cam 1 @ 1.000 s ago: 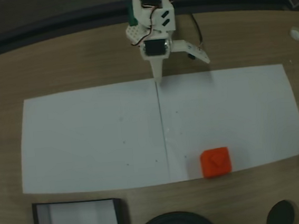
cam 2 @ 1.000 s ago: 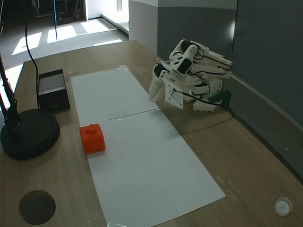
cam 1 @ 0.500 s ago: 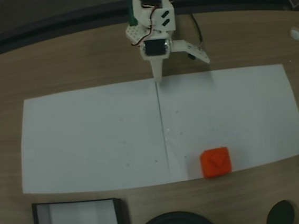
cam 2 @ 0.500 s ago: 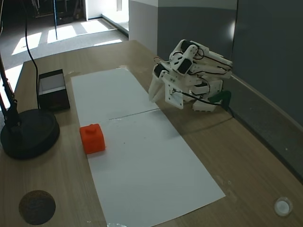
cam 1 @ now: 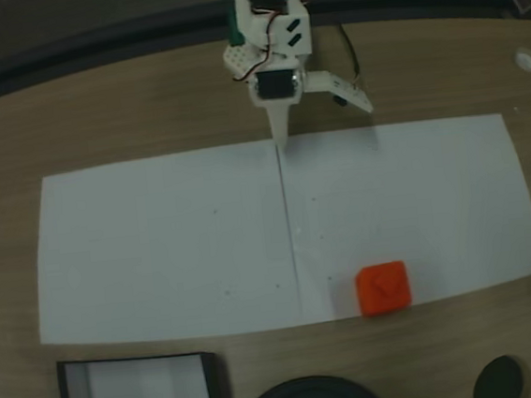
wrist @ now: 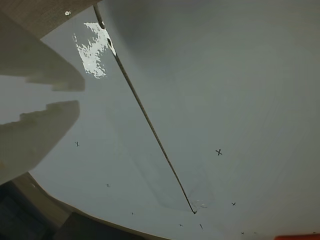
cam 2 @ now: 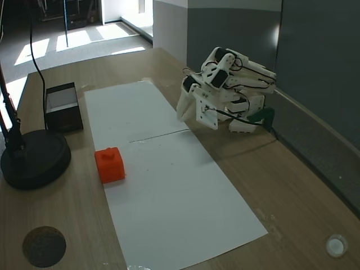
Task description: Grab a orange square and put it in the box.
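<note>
In a fixed view from above, the gripper (cam 1: pixel 281 139) hangs folded at the far edge of the white paper (cam 1: pixel 156 238), well apart from the orange square (cam 1: pixel 383 288) near the paper's near edge. The box (cam 1: pixel 141 394) sits lower left.

In the wrist view, the fingers (wrist: pixel 37 132) stand closed, holding nothing.

In another fixed view, the orange square (cam 2: pixel 109 164) lies on the paper's left edge.

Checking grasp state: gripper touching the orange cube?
Apart. In a fixed view the gripper sits at the paper's far edge, bare paper between it and the orange cube.
</note>
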### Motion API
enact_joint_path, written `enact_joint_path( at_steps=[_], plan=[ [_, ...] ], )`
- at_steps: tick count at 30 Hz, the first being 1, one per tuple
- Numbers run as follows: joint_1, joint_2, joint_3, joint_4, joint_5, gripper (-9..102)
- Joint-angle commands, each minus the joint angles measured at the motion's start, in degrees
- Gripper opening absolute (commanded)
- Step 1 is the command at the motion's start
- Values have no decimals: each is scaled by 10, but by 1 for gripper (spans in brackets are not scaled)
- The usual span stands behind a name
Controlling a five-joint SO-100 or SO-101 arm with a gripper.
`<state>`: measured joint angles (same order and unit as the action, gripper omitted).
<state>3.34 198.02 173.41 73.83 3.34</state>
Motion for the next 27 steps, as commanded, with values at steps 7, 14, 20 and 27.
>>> enact_joint_path(
  at_steps=[7,14,20,27],
  plan=[
    [0,11,-15,2,1,0],
    [-12,11,-18,-65,-1,1],
    [-62,5,-109,-117,-8,19],
    [-127,-83,-255,-120,-49,28]
  ],
)
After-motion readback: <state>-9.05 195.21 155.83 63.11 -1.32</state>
